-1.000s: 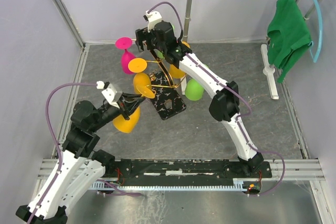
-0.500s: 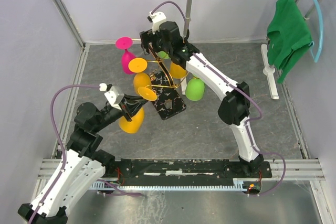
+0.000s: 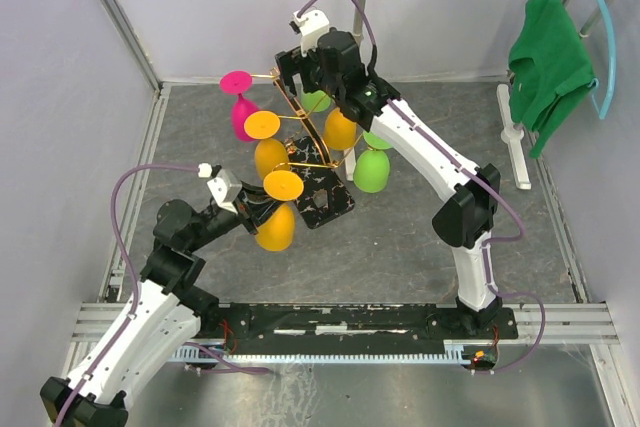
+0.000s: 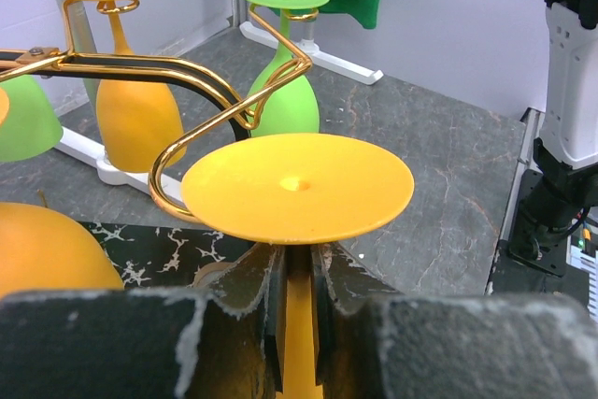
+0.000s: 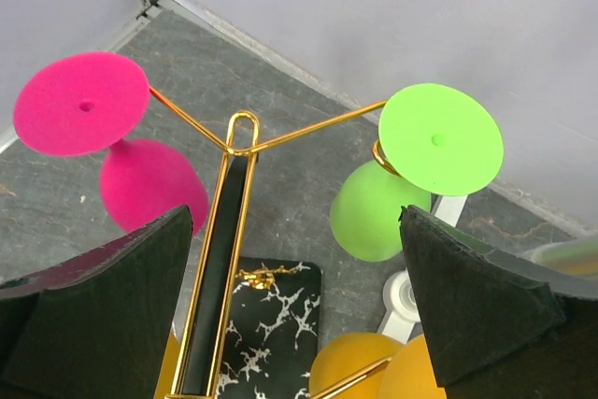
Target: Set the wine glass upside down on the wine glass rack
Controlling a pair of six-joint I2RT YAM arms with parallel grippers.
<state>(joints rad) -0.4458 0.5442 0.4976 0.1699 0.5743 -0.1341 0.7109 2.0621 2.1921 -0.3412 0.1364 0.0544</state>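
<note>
orange plastic wine glass (image 4: 297,184), inverted, stem clamped in left gripper (image 4: 297,277), foot just beside a free scroll hook (image 4: 159,184) of the thin gold tree-shaped rack (image 4: 149,64); not yet hung, seemingly 1 step left; right gripper (image 5: 290,296) splayed empty above rack top.

Your grey, stone-patterned table (image 3: 420,247) carries the black, white-veined base of the wine glass rack (image 3: 330,205) near its middle, and well off to the right a long white foot bar (image 3: 515,142) lies flat by the wall.
</note>
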